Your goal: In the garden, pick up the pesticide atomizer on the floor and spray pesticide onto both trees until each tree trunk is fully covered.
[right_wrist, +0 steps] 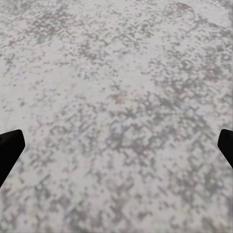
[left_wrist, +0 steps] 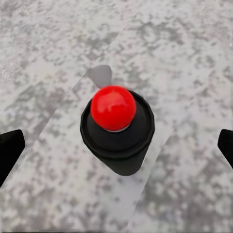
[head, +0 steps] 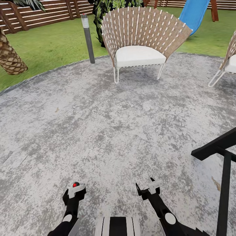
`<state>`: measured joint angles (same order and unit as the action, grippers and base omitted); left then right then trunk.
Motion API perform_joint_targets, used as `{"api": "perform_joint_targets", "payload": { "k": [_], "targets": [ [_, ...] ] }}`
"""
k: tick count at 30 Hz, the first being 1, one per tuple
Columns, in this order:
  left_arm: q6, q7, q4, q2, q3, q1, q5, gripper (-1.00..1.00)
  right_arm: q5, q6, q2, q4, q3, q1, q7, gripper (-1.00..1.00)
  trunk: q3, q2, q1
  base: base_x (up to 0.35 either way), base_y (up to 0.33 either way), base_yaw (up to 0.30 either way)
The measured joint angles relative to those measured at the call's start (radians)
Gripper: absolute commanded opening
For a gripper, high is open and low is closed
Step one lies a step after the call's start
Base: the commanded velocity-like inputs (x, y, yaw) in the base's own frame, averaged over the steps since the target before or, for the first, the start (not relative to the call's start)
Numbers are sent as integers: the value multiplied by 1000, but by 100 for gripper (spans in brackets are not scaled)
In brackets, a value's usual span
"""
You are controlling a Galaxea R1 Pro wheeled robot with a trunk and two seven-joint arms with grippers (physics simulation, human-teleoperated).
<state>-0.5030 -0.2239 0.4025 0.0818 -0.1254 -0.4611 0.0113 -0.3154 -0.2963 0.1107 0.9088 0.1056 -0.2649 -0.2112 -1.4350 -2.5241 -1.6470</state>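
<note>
The pesticide atomizer (left_wrist: pixel 118 131), a small dark bottle with a round red top, stands upright on the mottled grey-and-white stone floor (head: pixel 108 124). My left gripper (left_wrist: pixel 116 150) hangs over it, open, with a black fingertip far out on each side and touching nothing. In the head view the red top (head: pixel 74 185) peeks out at the left gripper (head: pixel 74 191). My right gripper (head: pixel 147 188) is open over bare paving (right_wrist: pixel 116 97), a short way to the right. The two slim-trunked trees are out of view.
A wicker chair with a white cushion (head: pixel 141 39) stands at the paving's far edge, with a second chair (head: pixel 229 59) at the right. A grey lamp post (head: pixel 88 37) and a scaly palm trunk (head: pixel 9 55) stand on the lawn. A black metal frame (head: pixel 223 164) rises at near right.
</note>
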Motion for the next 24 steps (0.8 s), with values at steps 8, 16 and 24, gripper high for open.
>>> {"api": "perform_joint_targets", "payload": {
  "k": [8,16,24],
  "targets": [
    [0,-9,-1,0,-5,0,1,100,0,0,0,-1,0,0,0,100,0,0,0,0,0,0],
    [1,-12,-2,2,-3,0,68,100,0,0,0,-1,0,0,0,100,0,0,0,0,0,0],
    [1,-12,-4,3,2,0,77,100,0,0,0,-1,0,0,0,100,0,0,0,0,0,0]
  ]
}}
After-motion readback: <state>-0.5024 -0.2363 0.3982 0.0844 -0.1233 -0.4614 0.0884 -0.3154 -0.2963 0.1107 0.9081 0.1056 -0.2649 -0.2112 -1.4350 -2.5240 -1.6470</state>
